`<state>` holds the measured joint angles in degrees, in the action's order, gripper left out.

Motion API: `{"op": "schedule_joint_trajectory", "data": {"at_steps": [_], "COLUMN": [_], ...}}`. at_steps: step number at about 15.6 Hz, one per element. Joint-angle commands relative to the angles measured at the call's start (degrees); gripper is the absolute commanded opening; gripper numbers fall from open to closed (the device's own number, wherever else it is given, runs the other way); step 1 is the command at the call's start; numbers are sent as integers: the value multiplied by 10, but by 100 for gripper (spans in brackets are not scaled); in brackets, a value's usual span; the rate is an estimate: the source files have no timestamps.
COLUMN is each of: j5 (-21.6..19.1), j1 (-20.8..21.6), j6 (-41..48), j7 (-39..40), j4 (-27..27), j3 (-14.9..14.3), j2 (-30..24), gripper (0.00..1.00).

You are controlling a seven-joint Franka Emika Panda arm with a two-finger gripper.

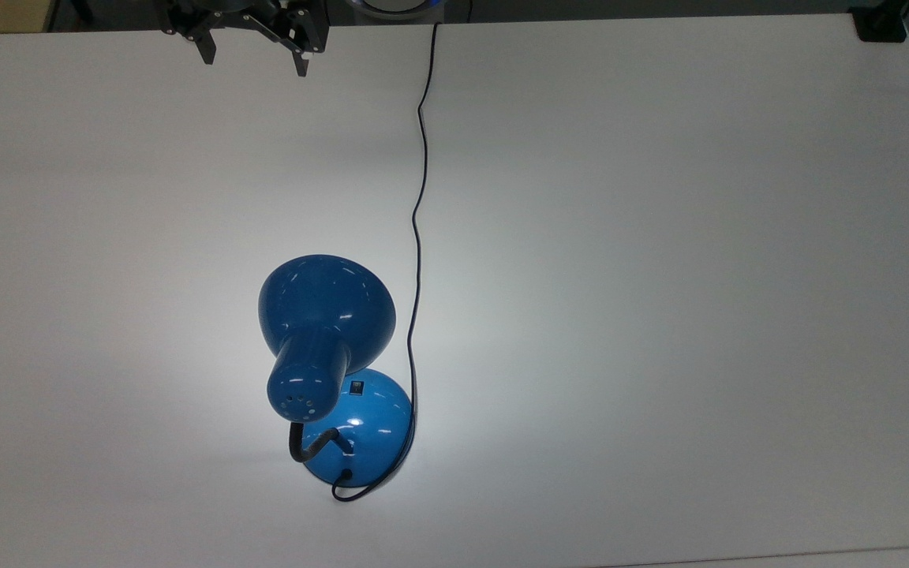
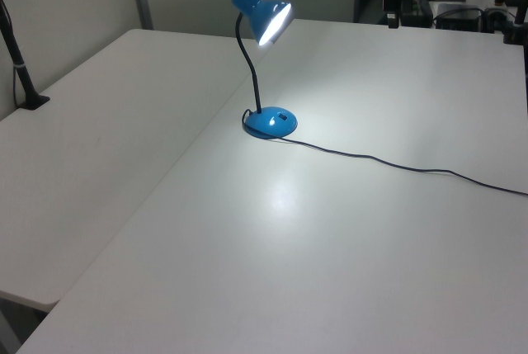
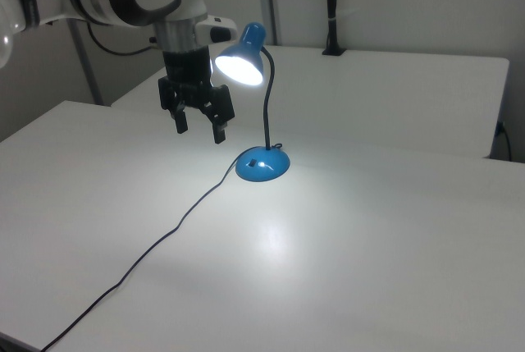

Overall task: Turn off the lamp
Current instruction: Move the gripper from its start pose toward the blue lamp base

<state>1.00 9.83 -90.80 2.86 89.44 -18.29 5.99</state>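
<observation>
The lamp (image 1: 320,339) is seen lit, standing on the white worktop (image 1: 660,276), nearer the top view's bottom edge and somewhat left of the middle. Its round blue base (image 2: 270,123) is planted flat, with a small black switch (image 1: 357,387) on the dome. The black gooseneck (image 3: 267,106) rises from the base and bends over to the dome shade (image 3: 241,58), which is aimed downward; a bright patch is thrown on the worktop in front of the base. The thin black cord (image 1: 417,213) is run from the back of the base across the worktop to the top view's upper edge. The gripper (image 3: 199,125) is held in the air, fingers spread apart with nothing between them, well apart from the base and switch. In the top view it is placed at the worktop's upper edge, left of the cord. In the right view it is seen just left of the shade.
</observation>
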Motion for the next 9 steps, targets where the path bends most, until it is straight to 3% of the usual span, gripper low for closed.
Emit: {"op": "schedule_joint_trajectory", "data": {"at_steps": [1,9], "j5": [2,1], "j1": [5,5], "j6": [7,-18], "j7": [-9,-4], "j4": [-1,1], "j3": [-3,-3], "j2": [-5,8], "gripper": [100,100]}}
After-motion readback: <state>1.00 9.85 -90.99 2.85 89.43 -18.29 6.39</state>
